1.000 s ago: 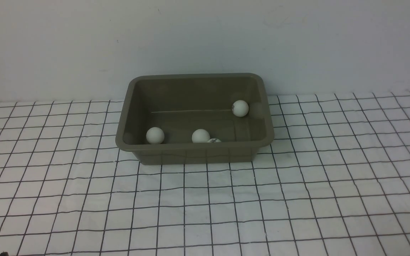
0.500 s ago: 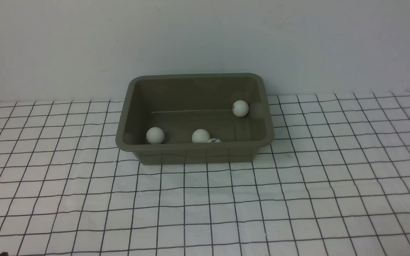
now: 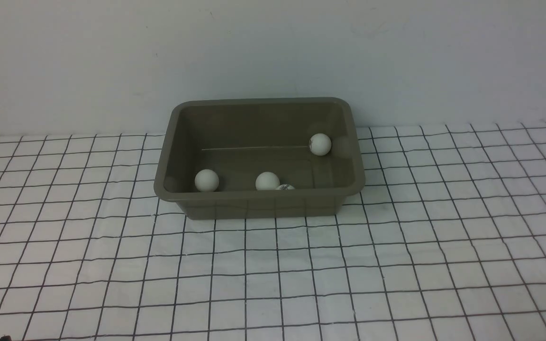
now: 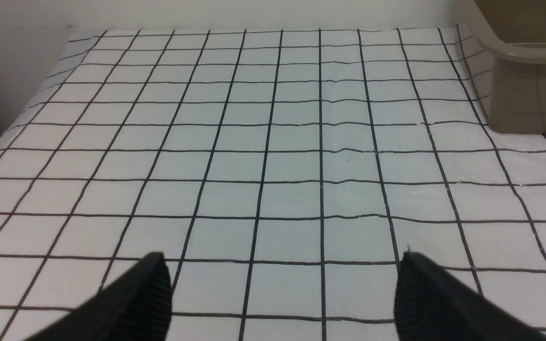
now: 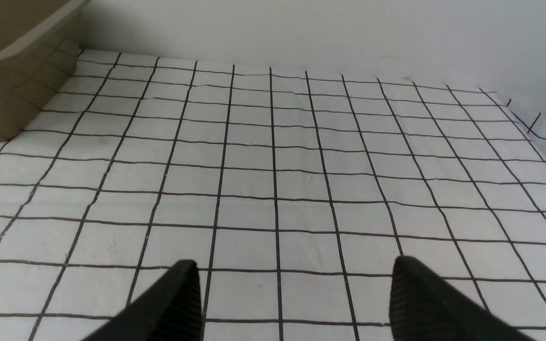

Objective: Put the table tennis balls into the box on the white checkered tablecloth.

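The olive-brown box [image 3: 259, 202] stands on the white checkered tablecloth [image 3: 273, 274] near the back wall. Several table tennis balls lie inside it: one at the near left [image 3: 206, 180], one near the middle [image 3: 267, 181], one mostly hidden behind the near rim [image 3: 285, 187], and one at the far right [image 3: 320, 144]. Neither arm shows in the front view. My left gripper [image 4: 282, 265] is open over bare cloth, with a corner of the box [image 4: 519, 85] off to one side. My right gripper [image 5: 294, 270] is open too, empty, with the box [image 5: 3, 85] at its other side.
A plain pale wall [image 3: 273, 52] rises just behind the box. The cloth's left edge [image 4: 12, 128] drops off beside a grey wall, and its right far corner [image 5: 538, 125] folds down.
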You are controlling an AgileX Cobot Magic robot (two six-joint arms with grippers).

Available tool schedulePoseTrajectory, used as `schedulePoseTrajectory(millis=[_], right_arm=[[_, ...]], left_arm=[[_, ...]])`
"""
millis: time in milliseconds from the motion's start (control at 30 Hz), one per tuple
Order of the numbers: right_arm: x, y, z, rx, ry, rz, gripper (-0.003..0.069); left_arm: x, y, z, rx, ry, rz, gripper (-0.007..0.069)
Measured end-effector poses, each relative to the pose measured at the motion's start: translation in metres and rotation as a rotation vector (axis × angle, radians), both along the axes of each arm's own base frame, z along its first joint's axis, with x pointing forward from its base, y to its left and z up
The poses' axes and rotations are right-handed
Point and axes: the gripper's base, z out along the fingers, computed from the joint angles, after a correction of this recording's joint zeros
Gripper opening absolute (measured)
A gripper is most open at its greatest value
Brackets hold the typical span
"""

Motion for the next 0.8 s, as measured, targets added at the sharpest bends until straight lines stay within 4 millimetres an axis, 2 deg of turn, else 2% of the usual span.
schedulePoseTrajectory(millis=[800], right_arm=[[0.0001,0.0000,0.0003,-0.011,-0.003,0.003,0.0483]], left_arm=[[0.0000,0.0000,0.0000,0.000,0.000,0.000,0.0573]])
